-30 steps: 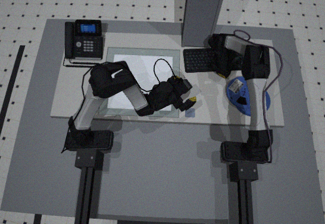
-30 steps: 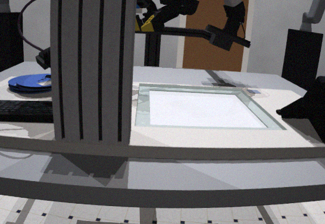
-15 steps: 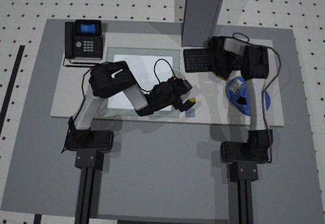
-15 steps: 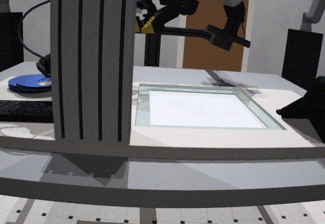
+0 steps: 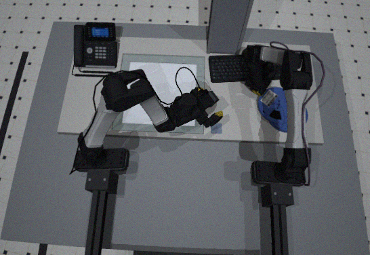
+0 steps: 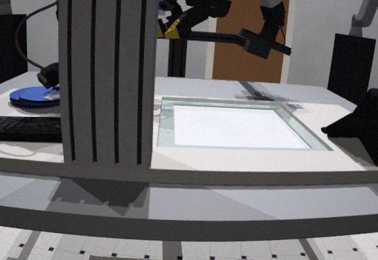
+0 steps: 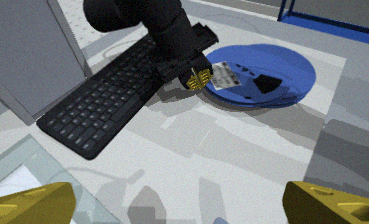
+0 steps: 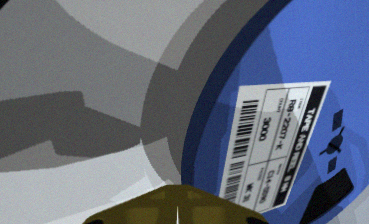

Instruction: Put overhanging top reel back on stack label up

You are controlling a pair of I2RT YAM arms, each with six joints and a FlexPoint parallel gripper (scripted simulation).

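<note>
The blue top reel (image 5: 268, 110) (image 6: 29, 93) (image 7: 290, 67) (image 8: 345, 55) lies on a low stack of blue reels, its white label (image 5: 269, 98) (image 7: 226, 76) (image 8: 270, 145) facing up. It looks nearly flat. A lower reel's edge shows beneath it at the front in the left wrist view; the exact overhang is hard to tell. My right gripper (image 5: 257, 92) (image 7: 201, 85) (image 8: 177, 194) is shut and empty, beside the rim on the label side; contact cannot be told. My left gripper (image 5: 217, 106) (image 7: 179, 192) is open and empty, well away from the stack, over the table.
A black keyboard (image 5: 227, 68) (image 6: 28, 126) (image 7: 97, 102) lies behind my right gripper. The grey column (image 5: 227, 15) (image 6: 107, 61) (image 7: 30, 50) stands beside it and partly hides the stack in the exterior view. A glass-bordered white panel (image 5: 152, 70) (image 6: 228, 126) lies below my left arm; a phone (image 5: 98, 49) stands farther left.
</note>
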